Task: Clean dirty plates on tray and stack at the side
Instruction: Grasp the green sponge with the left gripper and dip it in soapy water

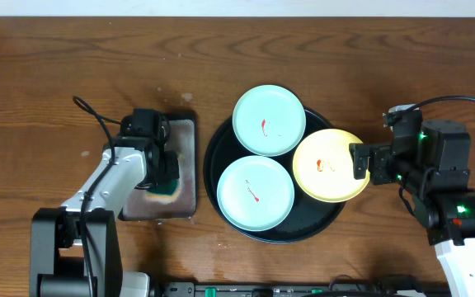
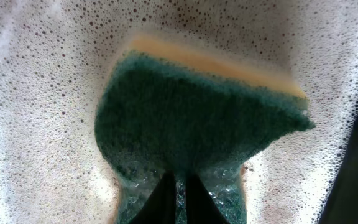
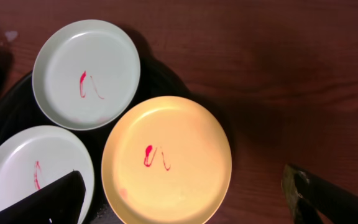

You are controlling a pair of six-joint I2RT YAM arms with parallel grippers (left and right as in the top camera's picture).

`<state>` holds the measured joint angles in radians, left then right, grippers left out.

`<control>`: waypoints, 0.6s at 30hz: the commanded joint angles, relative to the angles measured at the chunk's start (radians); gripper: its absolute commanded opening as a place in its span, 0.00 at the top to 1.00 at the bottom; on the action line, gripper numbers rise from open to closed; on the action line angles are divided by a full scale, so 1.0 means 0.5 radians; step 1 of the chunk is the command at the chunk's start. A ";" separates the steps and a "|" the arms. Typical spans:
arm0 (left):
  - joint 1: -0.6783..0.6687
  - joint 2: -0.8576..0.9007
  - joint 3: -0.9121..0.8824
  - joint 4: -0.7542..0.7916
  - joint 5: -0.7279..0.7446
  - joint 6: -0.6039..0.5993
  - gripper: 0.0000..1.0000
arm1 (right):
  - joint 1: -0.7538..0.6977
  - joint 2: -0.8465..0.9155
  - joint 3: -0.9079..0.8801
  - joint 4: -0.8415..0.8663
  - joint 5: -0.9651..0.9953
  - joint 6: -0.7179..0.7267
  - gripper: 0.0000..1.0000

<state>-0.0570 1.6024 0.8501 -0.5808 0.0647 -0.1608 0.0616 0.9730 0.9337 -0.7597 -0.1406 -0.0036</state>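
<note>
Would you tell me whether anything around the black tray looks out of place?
The yellow plate juts past the black tray's right rim, and the far mint plate juts past its far rim. Only the near mint plate lies wholly inside. Each carries a red smear.

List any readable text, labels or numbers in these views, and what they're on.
No readable text in any view.
Red marks on the yellow plate, the far pale plate and the near pale plate: sauce smears, not writing.
On the sponge: no print visible.
On the right arm: green lights only, no legible label.
</note>
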 commanded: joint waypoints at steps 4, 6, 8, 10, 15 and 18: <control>-0.001 0.027 -0.056 -0.040 -0.008 -0.066 0.59 | -0.018 -0.010 0.024 0.000 0.011 -0.001 0.01; -0.001 0.007 -0.016 -0.089 -0.008 -0.064 0.57 | -0.018 -0.010 0.024 0.000 0.011 -0.001 0.01; -0.001 -0.033 0.037 -0.125 -0.009 -0.063 0.56 | -0.018 -0.010 0.024 0.001 0.012 -0.002 0.01; -0.001 -0.078 0.068 -0.130 -0.009 -0.063 0.56 | -0.018 -0.010 0.024 0.002 0.011 -0.002 0.01; -0.002 -0.111 0.066 -0.137 -0.010 -0.064 0.52 | -0.018 -0.010 0.024 0.001 0.011 -0.001 0.01; -0.001 -0.089 0.032 -0.127 -0.010 -0.065 0.53 | -0.018 -0.010 0.024 0.002 0.011 -0.001 0.01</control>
<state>-0.0582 1.5562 0.8661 -0.6437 0.0689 -0.1844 0.0616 0.9733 0.9337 -0.7597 -0.1402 -0.0036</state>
